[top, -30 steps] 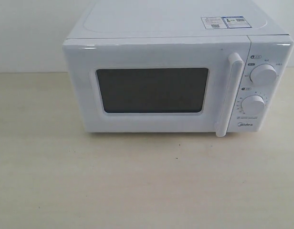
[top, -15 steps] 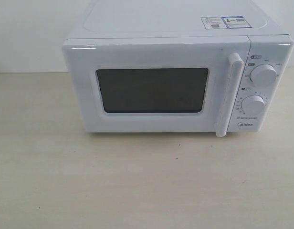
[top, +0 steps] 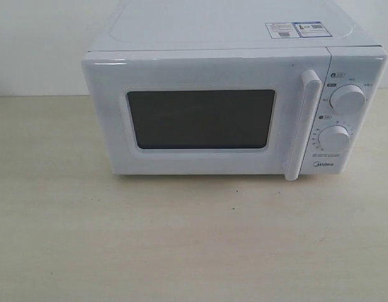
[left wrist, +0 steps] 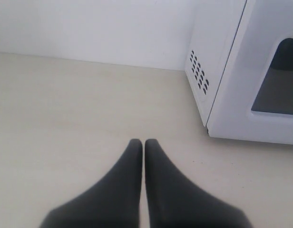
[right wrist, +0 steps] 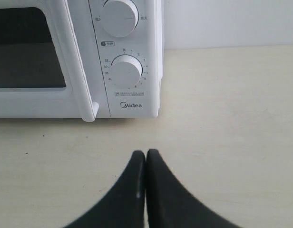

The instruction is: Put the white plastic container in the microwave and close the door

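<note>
The white Midea microwave (top: 232,38) stands at the back of the table with its door (top: 200,69) shut, dark window facing me and the bar handle (top: 304,126) upright. No white plastic container shows in any view. My left gripper (left wrist: 140,142) is shut and empty over bare tabletop, in front of the microwave's vented side (left wrist: 208,57). Near the dial panel (right wrist: 125,71), the right gripper (right wrist: 145,153) is shut and empty above the table in front of the microwave (right wrist: 80,102). Neither gripper appears in the exterior view.
Pale wooden tabletop (top: 181,239) spreads in front of and on both sides of the microwave. A white wall (top: 36,44) rises behind it. Two round dials (top: 347,99) sit on the right panel.
</note>
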